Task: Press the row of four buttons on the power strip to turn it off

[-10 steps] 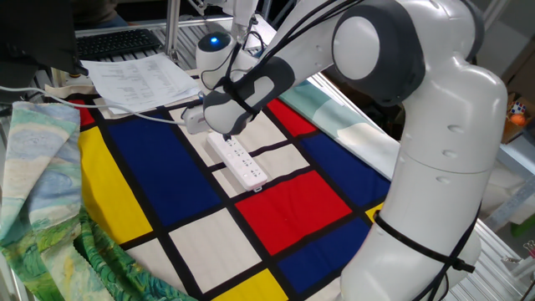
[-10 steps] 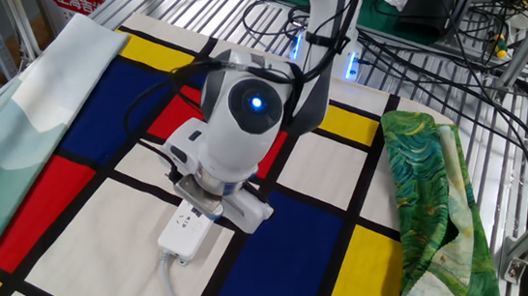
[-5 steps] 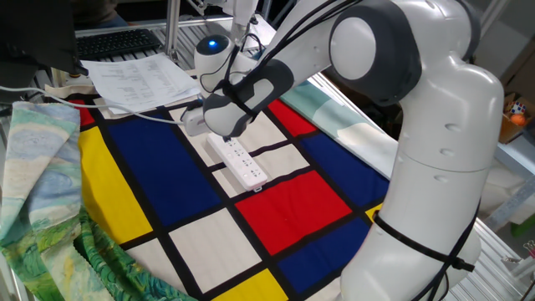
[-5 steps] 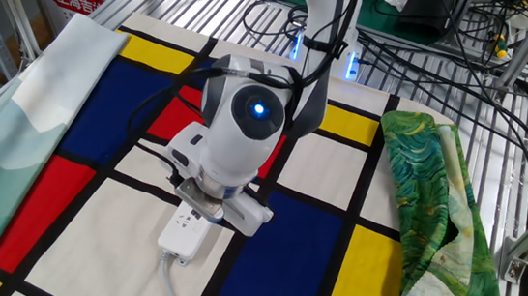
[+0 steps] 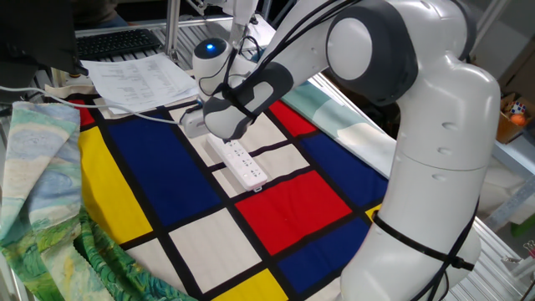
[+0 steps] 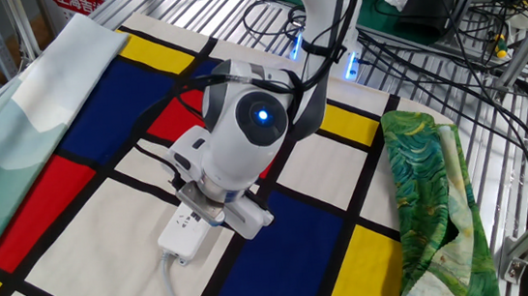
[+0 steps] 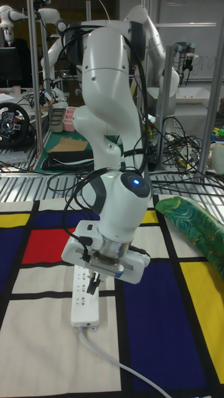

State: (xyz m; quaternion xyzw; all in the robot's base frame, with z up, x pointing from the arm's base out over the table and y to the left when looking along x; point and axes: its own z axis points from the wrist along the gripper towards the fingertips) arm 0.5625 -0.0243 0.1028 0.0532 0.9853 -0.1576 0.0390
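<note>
The white power strip (image 5: pixel 244 165) lies on the white squares of a colour-block cloth; its cable end shows in the other fixed view (image 6: pixel 182 236) and in the tall view (image 7: pixel 84 300). Small dark marks of the socket holes (image 7: pixel 80 290) run along its top face, too small to tell apart. My gripper (image 7: pixel 93 286) points down at a tilt over the strip's cable-side half, its dark fingertips together and at or just above the top face. In both fixed views the hand (image 5: pixel 227 117) hides the fingertips and the part of the strip beneath it.
A stack of papers (image 5: pixel 138 79) and a keyboard (image 5: pixel 117 42) lie behind the cloth. Green patterned fabric (image 5: pixel 42 201) (image 6: pixel 433 190) drapes along one side, pale teal cloth (image 6: pixel 20 133) along another. The strip's white cable (image 7: pixel 118 367) trails off; black cables (image 6: pixel 419 46) lie on the wire rack.
The hand has tipped and sunk slightly over the strip, its blue light shifting a little. The strip has not moved.
</note>
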